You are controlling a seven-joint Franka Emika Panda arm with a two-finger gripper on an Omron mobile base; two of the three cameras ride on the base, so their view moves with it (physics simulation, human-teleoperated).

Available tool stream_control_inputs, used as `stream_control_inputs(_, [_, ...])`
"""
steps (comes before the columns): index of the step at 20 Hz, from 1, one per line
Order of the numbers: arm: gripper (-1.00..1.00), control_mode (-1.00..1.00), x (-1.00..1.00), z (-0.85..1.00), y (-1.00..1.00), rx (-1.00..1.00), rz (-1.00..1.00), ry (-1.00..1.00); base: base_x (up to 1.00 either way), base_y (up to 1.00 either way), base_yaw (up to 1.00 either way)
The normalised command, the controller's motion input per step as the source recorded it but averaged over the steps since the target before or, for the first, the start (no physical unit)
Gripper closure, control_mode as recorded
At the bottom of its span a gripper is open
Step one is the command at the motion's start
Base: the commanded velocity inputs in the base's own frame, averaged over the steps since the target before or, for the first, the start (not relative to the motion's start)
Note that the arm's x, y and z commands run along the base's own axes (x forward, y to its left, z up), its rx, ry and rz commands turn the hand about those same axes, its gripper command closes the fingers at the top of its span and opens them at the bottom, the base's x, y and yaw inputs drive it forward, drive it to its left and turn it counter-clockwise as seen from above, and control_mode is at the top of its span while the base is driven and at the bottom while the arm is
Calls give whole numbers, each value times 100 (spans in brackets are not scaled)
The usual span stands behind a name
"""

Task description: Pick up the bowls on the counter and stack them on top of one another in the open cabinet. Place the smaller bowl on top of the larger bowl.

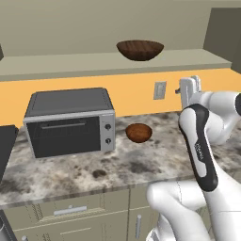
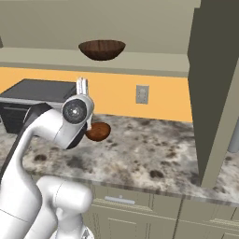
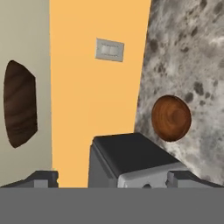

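While the large bowl [image 1: 140, 49] sits upright on the cabinet ledge [image 1: 70, 63], your small bowl [image 1: 139, 132] rests on the counter [image 1: 141, 164], just right of the toaster oven [image 1: 70, 122]. Your gripper [image 3: 111, 179] is raised in front of the orange wall [image 1: 132, 94], apart from both bowls, its fingertips spread wide and holding nothing. A wall outlet [image 1: 160, 90] is mounted above the counter.

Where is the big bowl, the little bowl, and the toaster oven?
larger bowl [image 1: 140, 50], left base view, middle of its wooden side.
smaller bowl [image 1: 138, 132], left base view, its inside.
toaster oven [image 1: 63, 135], left base view, its dark glass door.
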Motion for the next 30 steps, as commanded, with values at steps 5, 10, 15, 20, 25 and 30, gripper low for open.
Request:
stream_control_inputs(5, [-100,-100,22,-30,4,7,5,0,0,0,0])
stream_control_inputs(10, [-100,-100,32,-30,9,0,6,5,0,0,0])
stream_control_inputs(15, [-100,-100,30,-27,9,-4,5,16,0,0,0])
stream_control_inputs(20, [-100,-100,23,-22,10,-8,2,16,0,0,0])
stream_control_inputs(25, [-100,-100,22,-26,2,-7,6,11,0,0,0])
stream_control_inputs(30, [-100,-100,18,-30,-3,-6,8,4,0,0,0])
